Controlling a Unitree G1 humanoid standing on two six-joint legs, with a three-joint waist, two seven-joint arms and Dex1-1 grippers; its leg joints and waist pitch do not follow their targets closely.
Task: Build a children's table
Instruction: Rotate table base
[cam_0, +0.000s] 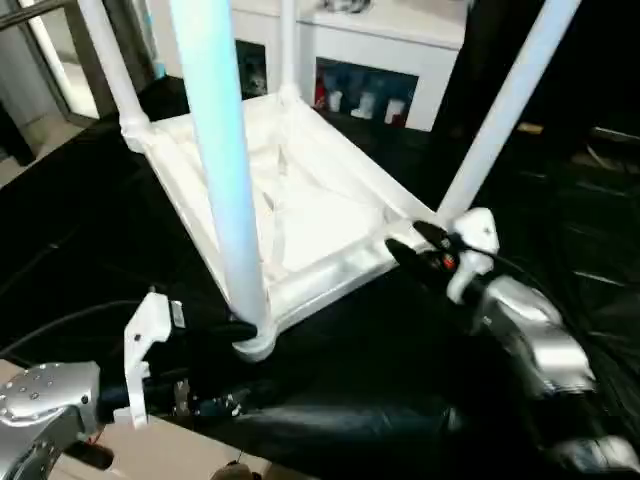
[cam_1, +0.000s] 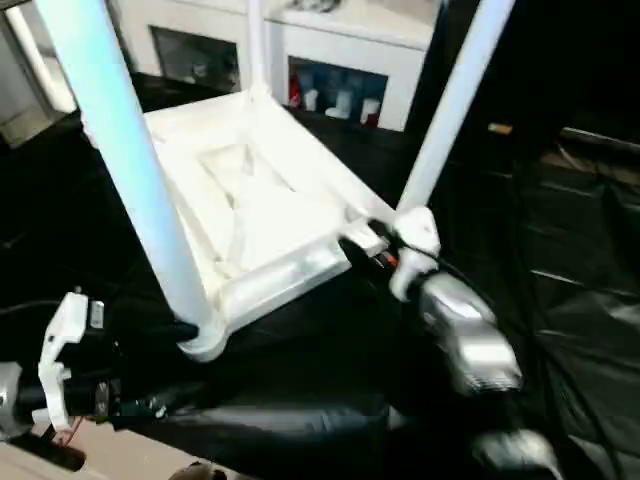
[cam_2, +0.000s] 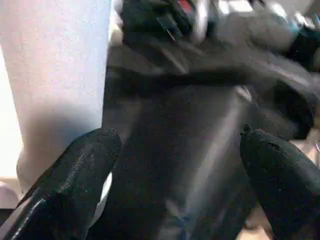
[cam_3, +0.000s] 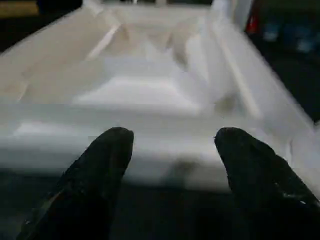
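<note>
Lying upside down on a black cover (cam_0: 330, 340) in the middle of the left eye view: white table top (cam_0: 300, 215), ribbed side up. Four white legs (cam_0: 222, 160) standing up from its corners, nearest one tall and wide at upper left of the frame. Left gripper (cam_0: 215, 330) at lower left, just beside the foot of that nearest leg, holding nothing. Right gripper (cam_0: 410, 245) at middle right, black fingers reaching to the top's near right corner, by another leg (cam_0: 505, 110). White cabinet (cam_0: 380, 60) along the upper edge.

Right eye view: same scene, pushed a little to the left. Table top (cam_1: 245, 210) in the middle, left gripper (cam_1: 160, 325) at lower left, right gripper (cam_1: 365, 250) at the corner.

Left wrist view: two black fingers (cam_2: 75, 180) far apart at the lower corners, nothing between them. Big white leg (cam_2: 55, 85) at upper left, just beside one finger.

Right wrist view: two black fingers (cam_3: 95, 175) apart, in the lower half, clamped on nothing. White rim of the table top (cam_3: 150, 145) right in front of them; touching or not, cannot tell.
</note>
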